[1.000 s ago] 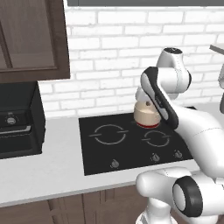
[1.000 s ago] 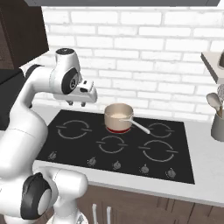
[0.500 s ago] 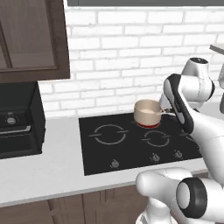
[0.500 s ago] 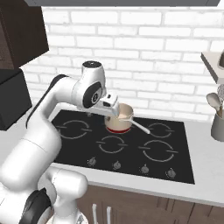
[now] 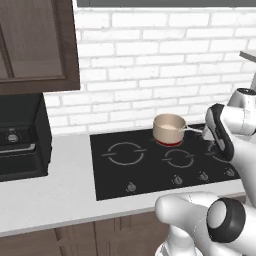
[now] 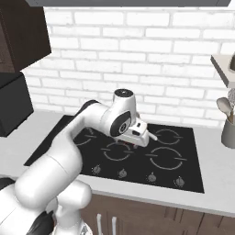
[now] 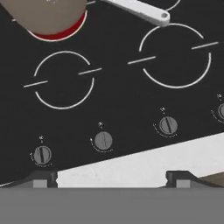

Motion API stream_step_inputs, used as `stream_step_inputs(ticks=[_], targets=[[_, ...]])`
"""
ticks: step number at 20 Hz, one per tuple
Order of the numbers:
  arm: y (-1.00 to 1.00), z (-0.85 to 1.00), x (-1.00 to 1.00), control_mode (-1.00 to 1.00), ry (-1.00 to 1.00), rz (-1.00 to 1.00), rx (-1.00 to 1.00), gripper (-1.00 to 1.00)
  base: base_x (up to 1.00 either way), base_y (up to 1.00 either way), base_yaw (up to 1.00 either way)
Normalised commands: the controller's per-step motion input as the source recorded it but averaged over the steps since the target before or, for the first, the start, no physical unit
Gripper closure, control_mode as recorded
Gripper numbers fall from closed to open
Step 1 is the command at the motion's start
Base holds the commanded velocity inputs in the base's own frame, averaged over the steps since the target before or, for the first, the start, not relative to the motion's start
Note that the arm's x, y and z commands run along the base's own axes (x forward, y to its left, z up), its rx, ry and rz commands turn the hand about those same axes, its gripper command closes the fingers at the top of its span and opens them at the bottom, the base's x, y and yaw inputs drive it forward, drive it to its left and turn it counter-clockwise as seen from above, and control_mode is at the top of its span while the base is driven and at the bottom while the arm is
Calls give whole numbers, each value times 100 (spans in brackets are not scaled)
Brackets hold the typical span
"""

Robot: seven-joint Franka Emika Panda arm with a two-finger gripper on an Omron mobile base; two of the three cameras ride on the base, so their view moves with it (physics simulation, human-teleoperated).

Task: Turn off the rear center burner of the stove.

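Note:
The stove [image 5: 145, 167] is a black glass cooktop with grey rings and a front row of small knobs [image 7: 103, 141]. A beige pot [image 5: 169, 127] stands on the rear center burner [image 5: 169, 142], which shows red around the pot's base [image 7: 59, 36]. The pot's white handle [image 7: 136, 8] points right. My gripper [image 7: 111, 179] is open with nothing between its tips. It hovers over the front part of the cooktop, looking down on the knob row. In the right base view my hand [image 6: 137, 136] covers the pot.
A boxy black oven appliance [image 5: 20, 140] stands on the counter left of the stove. A grey utensil holder [image 6: 228, 133] stands to the right, under a shelf [image 6: 222, 69]. Behind runs a white brick wall. Pale counter [image 7: 144, 162] lies in front of the knobs.
My arm has swung right across the stove, from its left side to over its middle and front. The pot has stayed in place.

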Motion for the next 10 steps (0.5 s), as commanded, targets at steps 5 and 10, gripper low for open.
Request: stream_step_inputs(ticks=[5,10], targets=[[-3,-75,0,-100,17,0,-1,-100,0,0,0],[2,-49,-3,-100,1,13,-5,-100,0,0,0]])
